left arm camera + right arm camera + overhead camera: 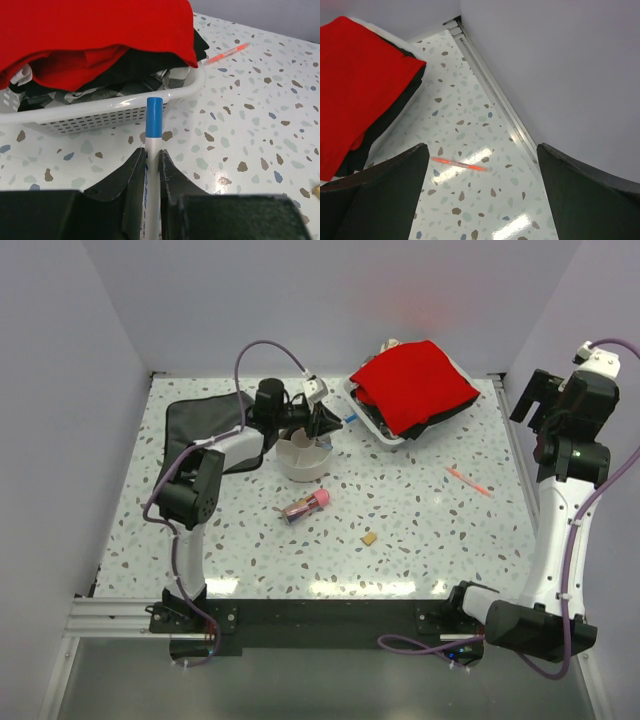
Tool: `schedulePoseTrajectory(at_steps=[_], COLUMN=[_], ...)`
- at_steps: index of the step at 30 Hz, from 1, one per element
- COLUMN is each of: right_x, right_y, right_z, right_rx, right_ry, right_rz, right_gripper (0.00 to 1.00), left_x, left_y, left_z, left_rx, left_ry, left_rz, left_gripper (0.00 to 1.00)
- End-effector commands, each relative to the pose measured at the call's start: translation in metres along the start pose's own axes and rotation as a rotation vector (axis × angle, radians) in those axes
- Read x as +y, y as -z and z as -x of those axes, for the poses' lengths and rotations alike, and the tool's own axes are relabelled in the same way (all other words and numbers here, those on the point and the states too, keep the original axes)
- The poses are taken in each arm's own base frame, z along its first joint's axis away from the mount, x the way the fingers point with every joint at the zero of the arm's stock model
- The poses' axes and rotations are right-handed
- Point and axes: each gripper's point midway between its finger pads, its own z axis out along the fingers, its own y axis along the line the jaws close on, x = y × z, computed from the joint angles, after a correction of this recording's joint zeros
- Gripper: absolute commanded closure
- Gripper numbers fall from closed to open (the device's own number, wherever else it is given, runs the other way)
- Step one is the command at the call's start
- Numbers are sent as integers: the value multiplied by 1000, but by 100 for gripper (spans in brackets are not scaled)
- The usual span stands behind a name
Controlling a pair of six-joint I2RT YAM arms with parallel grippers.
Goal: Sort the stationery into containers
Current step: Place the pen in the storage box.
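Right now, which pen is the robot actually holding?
The blue-capped white pen, pinched in the left gripper; the thin orange pen lies untouched on the table.

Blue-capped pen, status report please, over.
Left gripper shut on blue-capped pen, near the bowl. Right gripper open, empty. White tray close ahead of pen tip.

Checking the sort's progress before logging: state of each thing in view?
left gripper: shut on blue-capped pen
blue-capped pen: gripped, not yet in bowl
right gripper: open, empty
bowl: upright on table
pink-capped stick: lying on table, unsorted
eraser block: on table, unsorted
orange pen: lying on table, unsorted
red cloth: piled in white tray
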Motion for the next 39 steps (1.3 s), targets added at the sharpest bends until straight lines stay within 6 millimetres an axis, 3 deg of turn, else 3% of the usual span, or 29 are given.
schedulePoseTrajectory(at_steps=[1, 11, 28, 33, 37, 39], right_x=[-2, -3, -3, -2, -2, -1], right_y=[8, 11, 12, 13, 14, 14], right_z=[25, 18, 25, 27, 25, 24], right_rx=[-71, -62, -67, -73, -72, -70], right_ry=[4, 13, 24, 23, 26, 36], right_rz=[3, 5, 7, 9, 13, 22], right_gripper=[7, 6, 6, 6, 5, 4], left_x=[10, 10, 18, 18, 15, 11], left_y=[-5, -4, 24, 34, 39, 42], left_z=[20, 10, 0, 9, 21, 42], left_rx=[-48, -26, 43, 39, 31, -2], left_ry=[-75, -52, -78, -95, -112, -140], left_rz=[-3, 2, 52, 56, 48, 43], left_gripper=[100, 100, 74, 68, 52, 50])
